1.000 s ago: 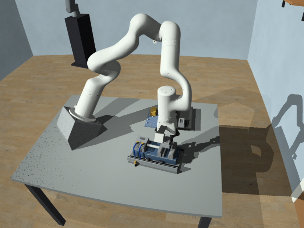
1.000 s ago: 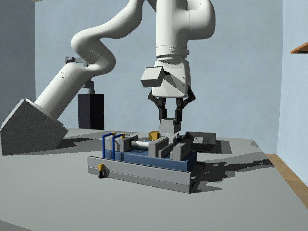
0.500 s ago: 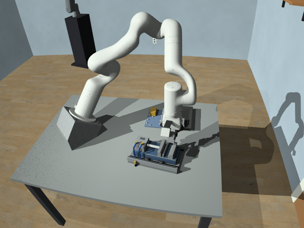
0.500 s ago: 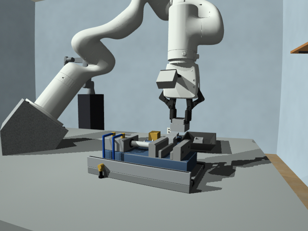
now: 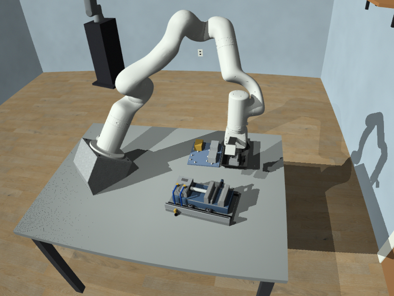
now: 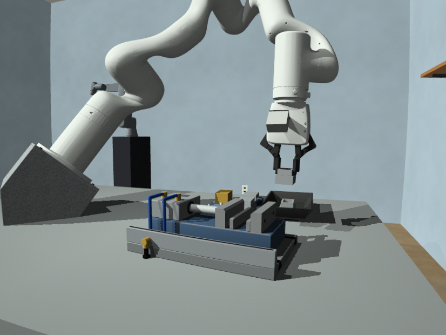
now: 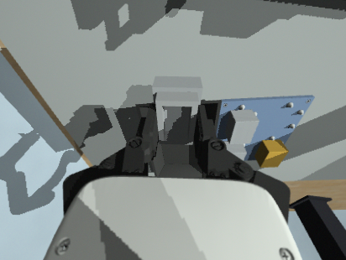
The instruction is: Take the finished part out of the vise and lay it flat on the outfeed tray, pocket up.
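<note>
My gripper (image 6: 285, 168) is shut on the finished part (image 6: 285, 177), a small grey block. I hold it in the air above the dark outfeed tray, clear of the tray's walls. In the wrist view the part (image 7: 176, 110) sits between my fingers, with its hollow side facing the camera. The vise (image 6: 230, 216) stands at the table's front with nothing between its grey jaws. From the top view my wrist covers most of the tray.
Another grey part (image 6: 286, 202) lies on the tray floor. A blue fixture plate (image 5: 205, 156) with a grey block (image 5: 213, 150) and a yellow block (image 5: 199, 144) sits left of the tray. The table's right edge is close beyond the tray.
</note>
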